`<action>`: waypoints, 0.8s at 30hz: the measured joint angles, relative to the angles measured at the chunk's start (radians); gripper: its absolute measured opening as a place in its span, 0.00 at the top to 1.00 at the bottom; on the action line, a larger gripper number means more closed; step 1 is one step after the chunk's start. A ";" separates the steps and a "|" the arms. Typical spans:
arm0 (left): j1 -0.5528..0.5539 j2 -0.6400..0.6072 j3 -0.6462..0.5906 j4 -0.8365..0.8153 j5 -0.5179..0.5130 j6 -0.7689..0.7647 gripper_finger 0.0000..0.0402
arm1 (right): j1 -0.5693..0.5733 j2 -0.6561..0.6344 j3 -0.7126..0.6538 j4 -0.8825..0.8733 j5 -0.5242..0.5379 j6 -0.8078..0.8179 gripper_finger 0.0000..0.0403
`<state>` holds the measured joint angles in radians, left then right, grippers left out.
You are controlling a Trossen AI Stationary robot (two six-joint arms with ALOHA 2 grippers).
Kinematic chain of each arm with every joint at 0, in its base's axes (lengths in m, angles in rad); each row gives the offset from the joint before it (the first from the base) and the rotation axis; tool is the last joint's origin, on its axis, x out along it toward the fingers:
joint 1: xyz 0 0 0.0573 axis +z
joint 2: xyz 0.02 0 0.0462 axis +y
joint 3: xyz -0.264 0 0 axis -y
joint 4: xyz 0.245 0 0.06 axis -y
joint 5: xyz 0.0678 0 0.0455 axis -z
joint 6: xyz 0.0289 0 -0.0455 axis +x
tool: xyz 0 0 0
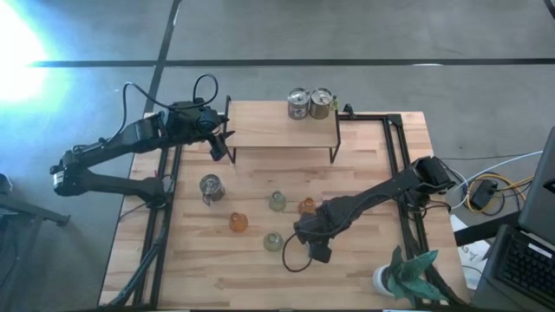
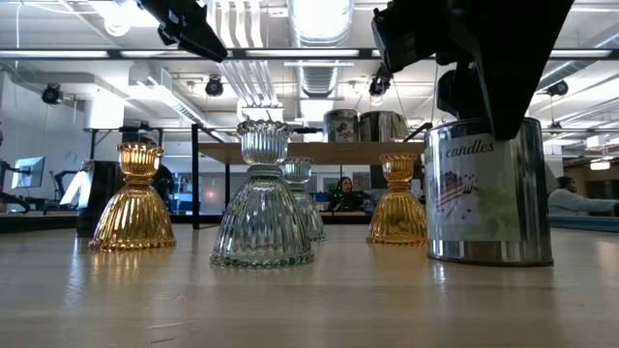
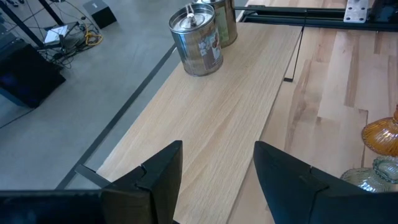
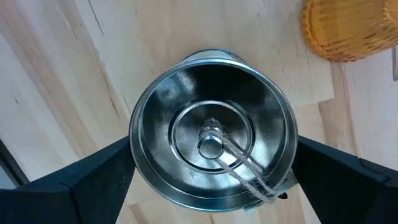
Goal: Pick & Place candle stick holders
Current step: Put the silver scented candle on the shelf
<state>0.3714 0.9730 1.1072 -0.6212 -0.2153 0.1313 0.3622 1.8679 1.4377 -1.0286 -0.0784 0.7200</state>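
The pale, matt wooden plank table (image 1: 364, 269) shows visible grain. The squat silvery metal can-like holder (image 4: 211, 149) gleams, polished inside (a printed paper label wraps it). The ribbed amber glass holder (image 2: 132, 198) and ribbed clear glass holder (image 2: 263, 198) look glossy.

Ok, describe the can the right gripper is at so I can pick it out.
On the wooden table, look in front of the raised shelf, right of centre. The silvery can stands upright between the right gripper's fingers, beside an amber glass holder; it is the only can under an arm.
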 joint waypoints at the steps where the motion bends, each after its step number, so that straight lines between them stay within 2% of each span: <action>1: 0.000 0.000 0.000 0.000 0.000 0.000 0.50 | 0.000 0.000 -0.001 0.002 0.001 -0.001 0.01; 19: 0.000 0.000 0.000 0.000 0.000 0.000 0.50 | 0.000 0.001 -0.076 0.115 0.056 -0.016 0.01; 24: 0.000 0.000 0.000 0.000 0.000 0.000 0.50 | 0.000 0.001 -0.124 0.181 0.056 0.024 0.01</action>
<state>0.3714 0.9730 1.1072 -0.6212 -0.2153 0.1313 0.3618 1.8687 1.3136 -0.8472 -0.0227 0.7437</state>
